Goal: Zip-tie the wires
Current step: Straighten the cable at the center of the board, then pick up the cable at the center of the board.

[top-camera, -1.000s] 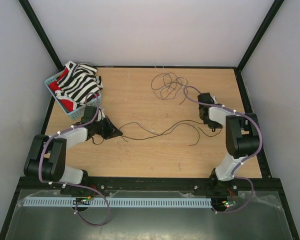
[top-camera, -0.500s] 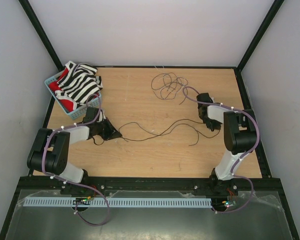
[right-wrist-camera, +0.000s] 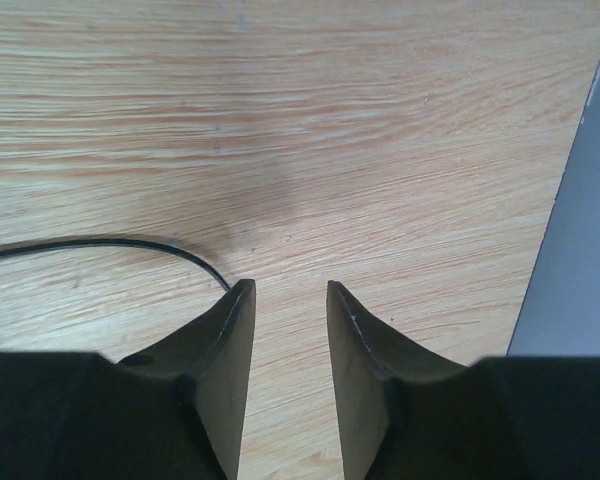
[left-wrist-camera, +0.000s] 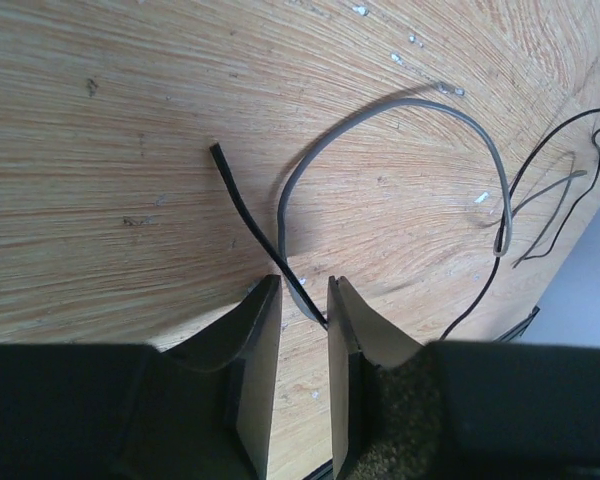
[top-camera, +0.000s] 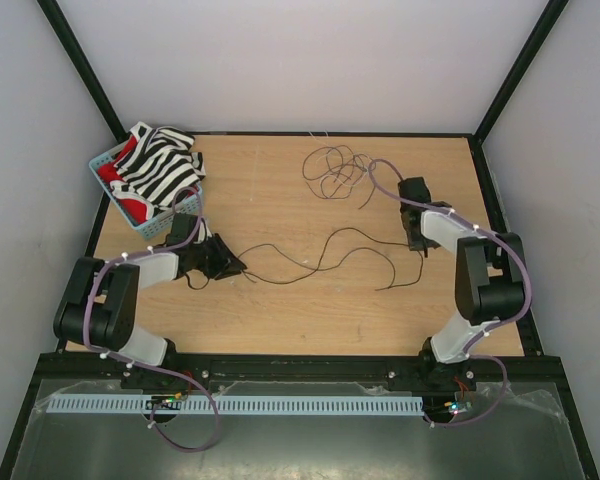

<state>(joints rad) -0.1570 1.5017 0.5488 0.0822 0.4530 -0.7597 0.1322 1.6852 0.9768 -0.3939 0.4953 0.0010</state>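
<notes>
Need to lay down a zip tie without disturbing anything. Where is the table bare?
Bare: the near table strip between the arm bases, below the long strand; the far middle, between the basket and the coiled wires. Crowded: the middle band, where the strand runs between left gripper and right gripper.

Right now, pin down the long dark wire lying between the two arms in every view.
Top external: the dark wire snakes across mid-table from the left tool toward the right tool.
Left wrist: it crosses diagonally into the gap between that tool's fingers.
Right wrist: a dark strand at left, ending by the left finger; likely the same wire.
Shared landmark: the wood-grain table.
</notes>
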